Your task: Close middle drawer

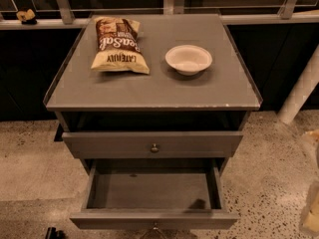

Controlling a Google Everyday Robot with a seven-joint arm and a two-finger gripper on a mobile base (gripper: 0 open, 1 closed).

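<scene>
One centred push should shut the open middle drawer [154, 218], left of the claw [312, 208], which is open.

— What's on the grey tabletop [149, 91]?
— A chip bag [118, 44] lying flat at the back left, and a white bowl [188, 59] upright to its right, apart from it
— And the gripper [312, 203]?
— Low at the right edge, over the speckled floor [30, 168]

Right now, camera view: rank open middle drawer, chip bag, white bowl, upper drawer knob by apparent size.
1. middle drawer, though it sits farther from the camera than the upper drawer
2. chip bag
3. white bowl
4. upper drawer knob
The gripper is partly in view.
</scene>
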